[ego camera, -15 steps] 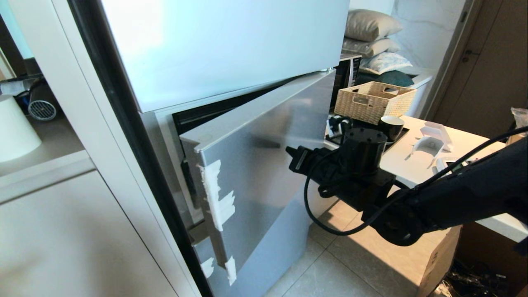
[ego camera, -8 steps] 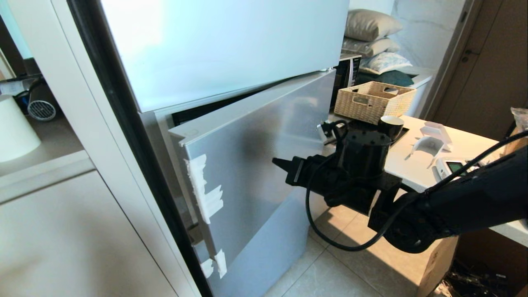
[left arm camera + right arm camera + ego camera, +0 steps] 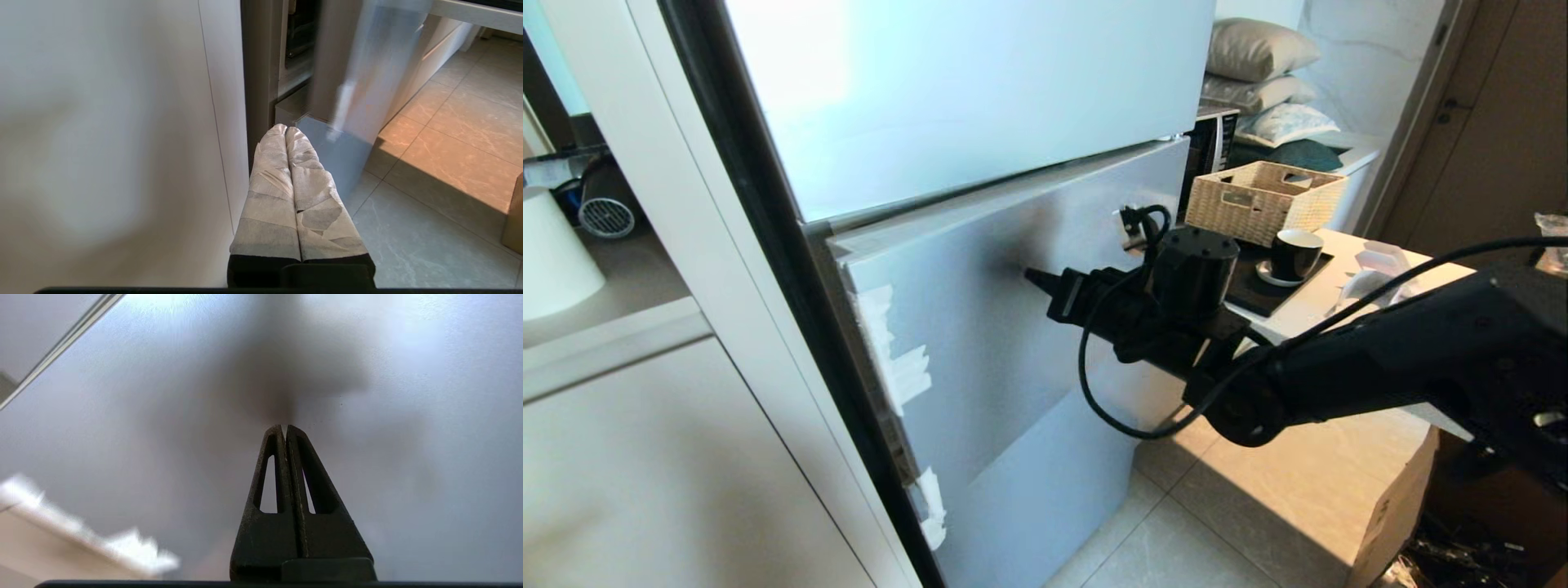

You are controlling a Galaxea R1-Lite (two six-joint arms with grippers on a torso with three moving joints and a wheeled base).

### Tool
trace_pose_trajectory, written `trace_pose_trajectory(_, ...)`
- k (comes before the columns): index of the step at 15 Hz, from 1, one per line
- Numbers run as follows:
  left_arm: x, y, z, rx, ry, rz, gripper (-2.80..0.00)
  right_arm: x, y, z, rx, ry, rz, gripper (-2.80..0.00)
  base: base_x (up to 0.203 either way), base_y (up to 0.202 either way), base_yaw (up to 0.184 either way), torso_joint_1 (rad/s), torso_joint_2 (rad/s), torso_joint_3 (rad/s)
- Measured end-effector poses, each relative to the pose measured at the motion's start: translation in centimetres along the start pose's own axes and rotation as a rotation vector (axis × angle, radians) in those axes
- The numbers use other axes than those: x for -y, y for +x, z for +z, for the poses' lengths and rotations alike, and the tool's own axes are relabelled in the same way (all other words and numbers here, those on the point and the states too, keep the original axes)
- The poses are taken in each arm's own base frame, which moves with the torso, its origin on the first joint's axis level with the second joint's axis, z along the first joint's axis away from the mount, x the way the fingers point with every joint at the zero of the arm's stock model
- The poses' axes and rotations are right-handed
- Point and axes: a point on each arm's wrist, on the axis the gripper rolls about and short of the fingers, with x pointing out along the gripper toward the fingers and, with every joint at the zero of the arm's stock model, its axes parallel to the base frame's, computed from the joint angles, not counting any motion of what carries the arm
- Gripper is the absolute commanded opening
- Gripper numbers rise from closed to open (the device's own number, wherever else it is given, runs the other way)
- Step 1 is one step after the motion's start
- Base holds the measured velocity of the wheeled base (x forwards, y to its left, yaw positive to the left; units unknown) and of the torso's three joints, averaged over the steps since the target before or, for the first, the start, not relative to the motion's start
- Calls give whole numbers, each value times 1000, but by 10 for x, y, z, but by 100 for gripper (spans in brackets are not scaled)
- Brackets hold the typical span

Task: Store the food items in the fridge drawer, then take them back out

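Silver-grey lower fridge door (image 3: 1013, 327) has swung from well ajar a second ago to almost flush with the cabinet; only a thin seam remains along its top edge. I have the right claw (image 3: 1036, 278) closed, empty, its tip pressed against the door face, pushing. The left claw (image 3: 286, 132) hangs closed and parked low beside the fridge. I judge this as closing up at the end. Neither the food item nor the fridge drawer is visible, so I cannot tell their orientation or long axis.
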Motion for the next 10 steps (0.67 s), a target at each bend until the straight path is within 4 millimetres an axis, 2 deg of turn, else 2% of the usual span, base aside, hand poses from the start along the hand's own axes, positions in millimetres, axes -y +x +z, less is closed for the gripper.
trace_pose_trajectory(3,0,0,0,0,0,0,-280,6,14,-4,23,34,6,-280,0,0,0,0,0,0)
trace_pose_trajectory(6,0,0,0,0,0,1,-280,1,-1,-3,4,37,-12,-280,0,0,0,0,0,0)
trace_pose_trajectory(8,0,0,0,0,0,1,-280,-11,-29,-2,-21,23,-33,-280,0,0,0,0,0,0)
trace_pose_trajectory(10,0,0,0,0,0,1,-280,-30,-76,5,-50,-38,-63,-280,0,0,0,0,0,0)
